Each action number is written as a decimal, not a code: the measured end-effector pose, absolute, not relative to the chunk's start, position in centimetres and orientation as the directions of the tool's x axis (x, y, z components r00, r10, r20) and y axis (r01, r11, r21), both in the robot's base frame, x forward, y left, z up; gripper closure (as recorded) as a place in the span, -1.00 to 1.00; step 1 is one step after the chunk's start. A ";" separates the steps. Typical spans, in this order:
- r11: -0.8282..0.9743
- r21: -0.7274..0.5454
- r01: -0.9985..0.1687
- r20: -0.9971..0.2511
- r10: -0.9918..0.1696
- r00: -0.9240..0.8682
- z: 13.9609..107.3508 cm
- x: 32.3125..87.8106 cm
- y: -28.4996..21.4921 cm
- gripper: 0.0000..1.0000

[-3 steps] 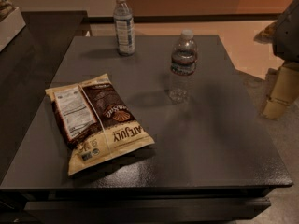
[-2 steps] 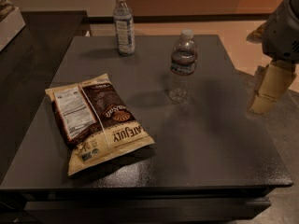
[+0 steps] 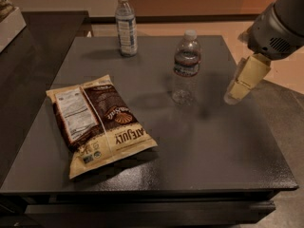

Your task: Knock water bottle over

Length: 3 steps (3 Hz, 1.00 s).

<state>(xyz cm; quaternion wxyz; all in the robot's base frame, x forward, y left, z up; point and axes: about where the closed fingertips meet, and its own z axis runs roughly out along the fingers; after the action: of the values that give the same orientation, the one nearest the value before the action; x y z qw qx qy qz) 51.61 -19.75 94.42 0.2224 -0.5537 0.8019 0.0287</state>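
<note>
The water bottle stands upright on the dark table, right of its middle. It is short and clear, with a white cap and a dark reddish-brown label band. My gripper hangs from the grey arm at the right, its cream fingertips well above the table, to the right of the bottle and apart from it.
A taller slim bottle with a pale label stands at the table's back edge. A brown and cream snack bag lies flat at the left front. A darker counter adjoins on the left.
My arm and gripper have moved left from beyond the table's right edge to over the table, closer to the water bottle. The bottle has not moved.
</note>
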 end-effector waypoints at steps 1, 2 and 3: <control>0.427 -0.167 -0.889 -0.488 -0.819 -0.302 94.1 53.7 -18.1 -1.00; 0.443 -0.136 -0.886 -0.586 -0.757 -0.288 94.3 54.9 -16.3 -1.00; 0.452 -0.114 -0.885 -0.682 -0.683 -0.261 95.0 55.6 -14.5 -1.00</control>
<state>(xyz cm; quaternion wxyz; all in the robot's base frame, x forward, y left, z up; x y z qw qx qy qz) 55.62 -14.51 94.98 0.3422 -0.5025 0.7802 0.1471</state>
